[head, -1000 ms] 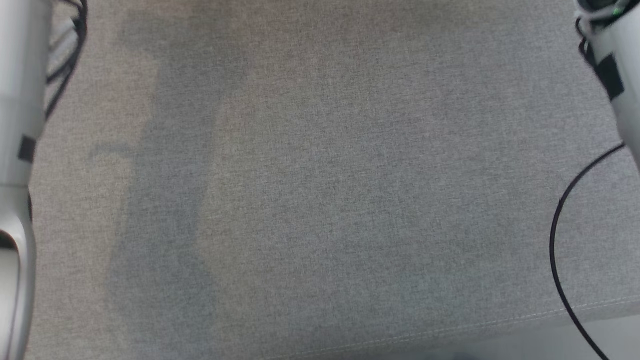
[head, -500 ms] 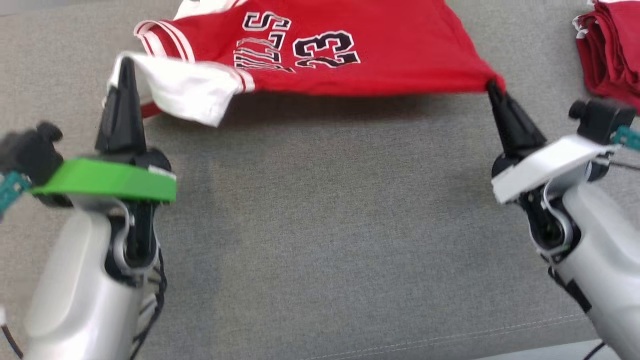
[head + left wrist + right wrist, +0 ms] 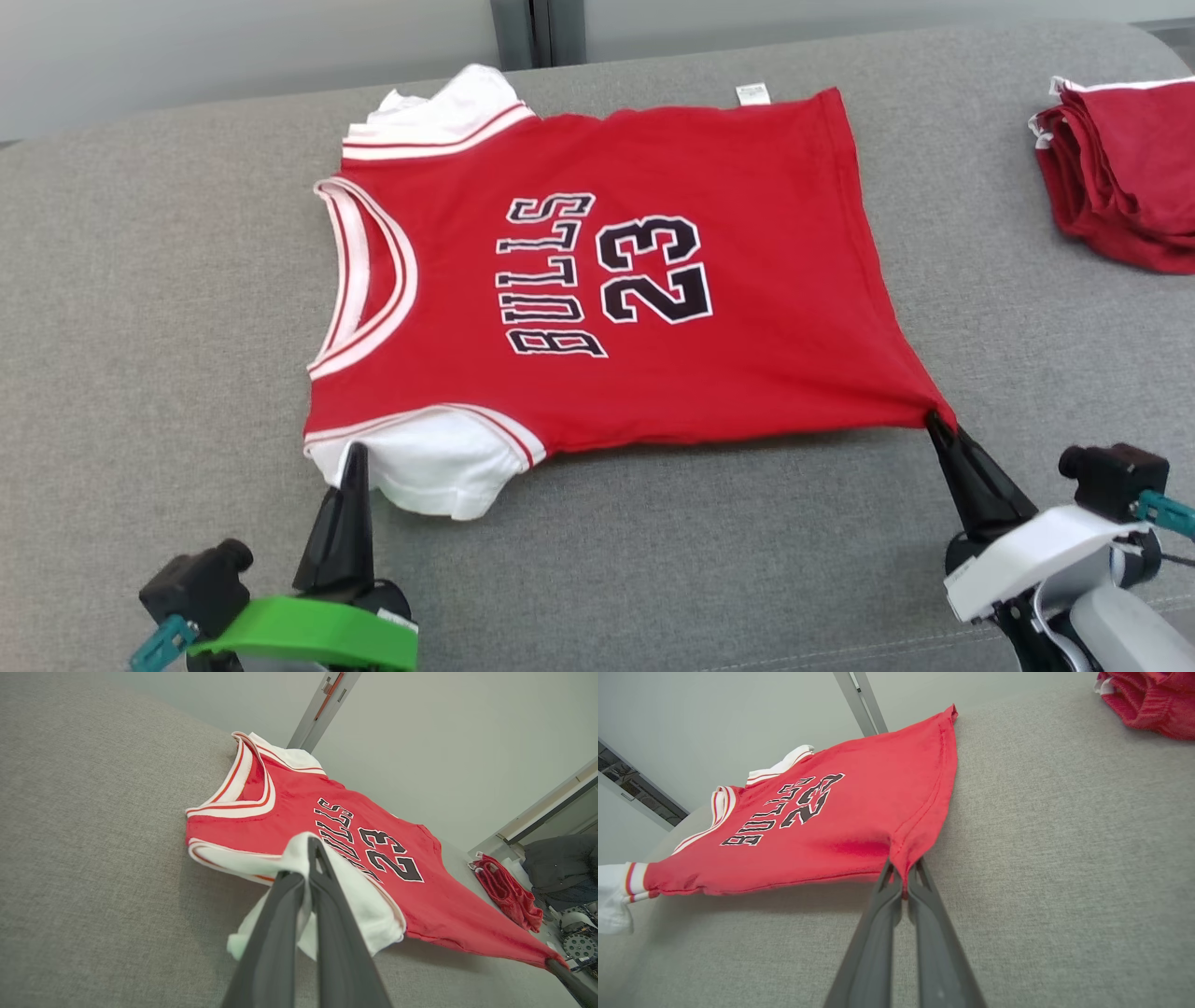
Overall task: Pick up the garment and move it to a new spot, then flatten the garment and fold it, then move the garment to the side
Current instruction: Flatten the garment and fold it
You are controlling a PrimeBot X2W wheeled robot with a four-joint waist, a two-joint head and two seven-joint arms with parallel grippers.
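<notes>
While the grey couch (image 3: 140, 280) spreads wide beneath it, the red jersey (image 3: 747, 308) lies face-up at its middle — folded red garments (image 3: 1120, 187) sit far right. The left gripper (image 3: 355, 455) pinches the white sleeve (image 3: 439, 467); the right gripper (image 3: 934, 422) pinches the near hem corner (image 3: 915, 403).

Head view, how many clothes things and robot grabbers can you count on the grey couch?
Red jersey: 1
Pile of folded red clothes: 1 (cannot tell how many pieces are in it)
Grippers: 2, the left gripper and the right gripper
Total: 4
</notes>
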